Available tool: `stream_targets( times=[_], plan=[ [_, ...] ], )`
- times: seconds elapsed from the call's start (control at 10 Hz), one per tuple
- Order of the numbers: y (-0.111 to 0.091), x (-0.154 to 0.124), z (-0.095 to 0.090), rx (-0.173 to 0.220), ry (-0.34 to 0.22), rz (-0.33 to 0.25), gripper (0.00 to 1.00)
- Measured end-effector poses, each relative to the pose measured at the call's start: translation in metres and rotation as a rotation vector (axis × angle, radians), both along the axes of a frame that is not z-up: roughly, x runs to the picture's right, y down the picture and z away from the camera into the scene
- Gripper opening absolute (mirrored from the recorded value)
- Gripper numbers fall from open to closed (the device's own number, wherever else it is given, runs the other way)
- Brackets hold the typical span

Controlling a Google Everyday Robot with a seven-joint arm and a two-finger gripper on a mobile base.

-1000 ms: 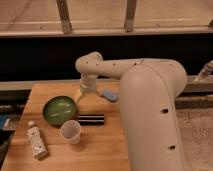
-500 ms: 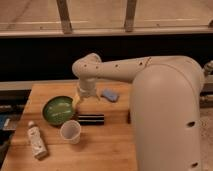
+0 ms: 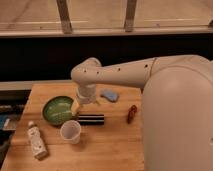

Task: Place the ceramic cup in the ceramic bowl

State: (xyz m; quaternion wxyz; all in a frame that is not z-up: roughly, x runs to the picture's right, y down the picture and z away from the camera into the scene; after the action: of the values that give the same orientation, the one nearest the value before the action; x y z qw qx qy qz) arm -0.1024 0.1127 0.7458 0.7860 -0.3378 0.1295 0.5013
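Camera view: your cup (image 3: 70, 131) stands upright on the table (image 3: 112, 145), apart from the gripper (image 3: 78, 106).
Its long axis runs vertical, wide rim up, narrow base down, just in front of the bowl (image 3: 56, 109) and near a black bar (image 3: 91, 119). The gripper hangs at the bowl's right edge; it is open. A bottle (image 3: 36, 141) lies to the left.
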Motion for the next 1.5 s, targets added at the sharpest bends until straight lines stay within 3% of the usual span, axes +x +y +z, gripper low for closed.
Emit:
stream_targets(
  times=[0.5,0.8,1.1,1.3,1.5],
  plan=[
    [0.034,0.002,-0.011,-0.045,-0.011,0.033,0.8],
    [0.054,-0.012,-0.001,-0.105,-0.05,0.023,0.8],
    [0.077,-0.031,0.017,-0.191,-0.093,-0.001,0.79],
    [0.091,-0.041,0.027,-0.244,-0.109,-0.031,0.63],
    [0.096,-0.049,0.027,-0.26,-0.115,-0.059,0.45]
  ],
)
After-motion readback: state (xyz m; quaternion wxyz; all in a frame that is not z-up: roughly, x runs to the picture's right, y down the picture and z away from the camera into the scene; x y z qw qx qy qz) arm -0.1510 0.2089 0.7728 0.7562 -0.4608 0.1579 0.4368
